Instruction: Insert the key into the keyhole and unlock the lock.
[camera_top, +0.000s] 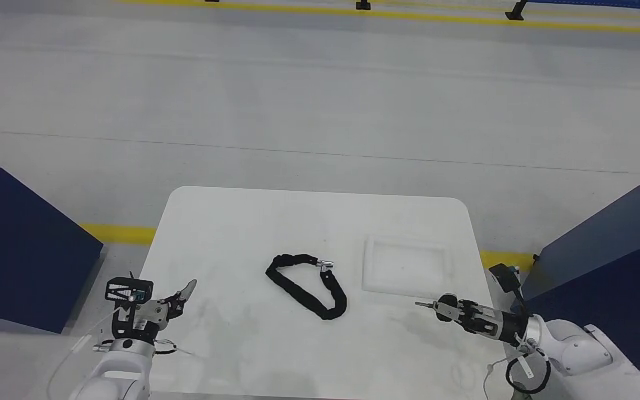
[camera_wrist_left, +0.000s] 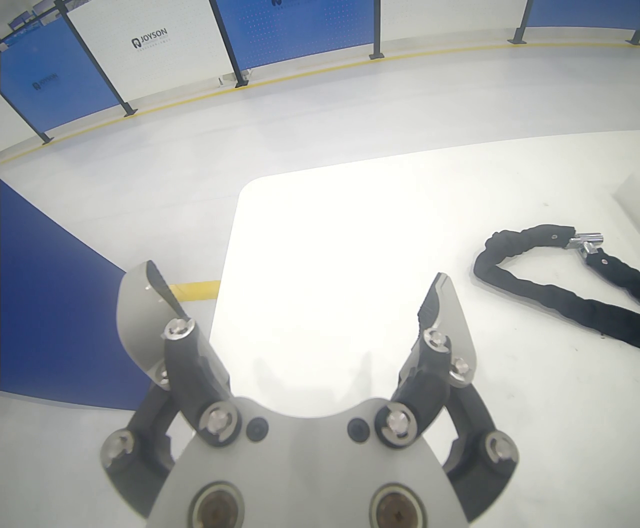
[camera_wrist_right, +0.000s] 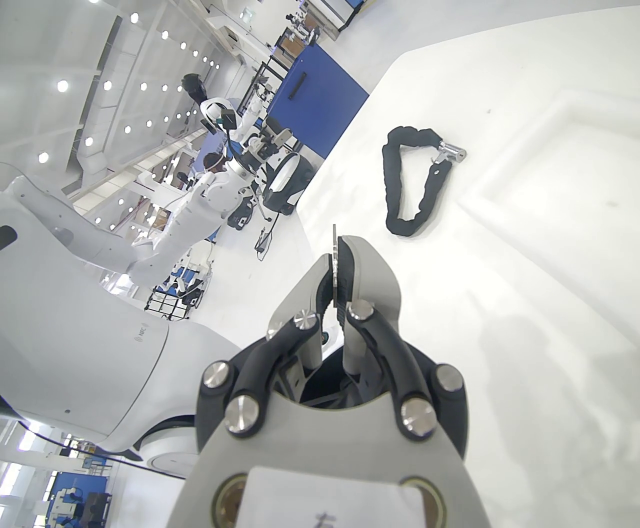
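Progress: early. The key (camera_wrist_right: 334, 234) is in hand, pinched flat between the closed fingers of the right gripper (camera_wrist_right: 337, 252), blade tip projecting forward. It is not yet inserted. The chain lock (camera_top: 305, 290) lies looped mid-table (camera_top: 250, 220), its metal lock end (camera_wrist_right: 450, 150) towards the shallow tray (camera_top: 367, 262), well apart from the key. Remaining, by judgement: approach, align blade with keyhole, insert, turn. Right arm sits low over the table's near right part, pointing towards the lock. Left gripper (camera_wrist_left: 295, 280) hovers at the near left edge, jaws spread wide, empty
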